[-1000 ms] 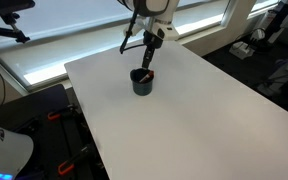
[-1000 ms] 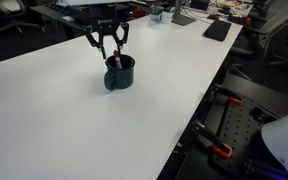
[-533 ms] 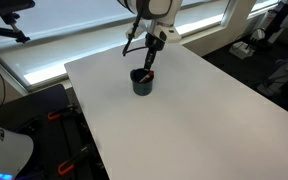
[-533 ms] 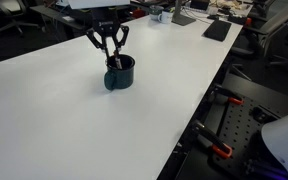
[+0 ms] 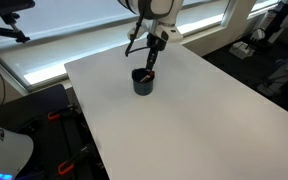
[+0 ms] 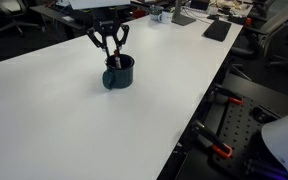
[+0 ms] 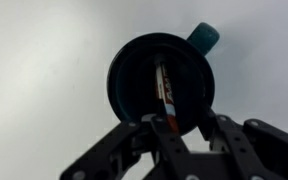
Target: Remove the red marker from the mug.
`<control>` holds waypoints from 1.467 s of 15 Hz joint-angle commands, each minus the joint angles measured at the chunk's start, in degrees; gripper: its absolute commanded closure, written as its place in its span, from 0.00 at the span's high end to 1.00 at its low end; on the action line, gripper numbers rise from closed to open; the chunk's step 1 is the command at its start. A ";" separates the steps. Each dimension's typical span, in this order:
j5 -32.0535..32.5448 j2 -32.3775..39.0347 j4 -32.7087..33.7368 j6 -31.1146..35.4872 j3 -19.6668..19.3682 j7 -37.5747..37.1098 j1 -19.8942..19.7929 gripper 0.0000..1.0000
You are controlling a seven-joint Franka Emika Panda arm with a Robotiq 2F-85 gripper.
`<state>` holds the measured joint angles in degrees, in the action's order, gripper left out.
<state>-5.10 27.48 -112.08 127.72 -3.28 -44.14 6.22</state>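
Observation:
The dark teal mug [image 5: 142,83] stands on the white table, toward its far side, and shows in both exterior views [image 6: 118,76]. The red marker [image 7: 167,92] stands in it, leaning against the rim. In the wrist view I look straight down into the mug [image 7: 129,75]. My gripper [image 5: 149,60] hangs directly over the mug, with its fingertips at the rim [image 6: 111,60]. The fingers [image 7: 184,128] have drawn in around the marker's upper end and are still part open. The marker's lower part stays inside the mug.
The white table [image 5: 184,120] reaches far around the mug. A window ledge [image 5: 74,40] runs behind it. Desks and chairs [image 6: 214,25] stand beyond the far edge, and dark equipment with orange clamps [image 6: 224,130] sits beside the table's side edge.
Almost nothing has changed. The gripper stays over the mug with its fingers around the marker, and the mug seems to have shifted very slightly.

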 commanded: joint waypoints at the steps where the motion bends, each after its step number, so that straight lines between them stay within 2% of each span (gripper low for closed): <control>1: 1.31 1.09 0.76 -0.12 -0.79 -0.52 0.31 0.38; 8: 3.85 -0.19 -1.28 -0.11 -1.08 -0.17 0.73 0.35; 11: 5.72 -0.48 -2.97 0.12 -1.22 0.10 0.81 0.48; 17: 8.21 1.93 -4.70 0.60 -1.39 0.52 0.95 0.40; 22: 9.95 1.12 -5.87 3.80 -1.36 1.54 1.24 0.41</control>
<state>3.01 29.11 -115.52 127.78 -3.83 -43.74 6.53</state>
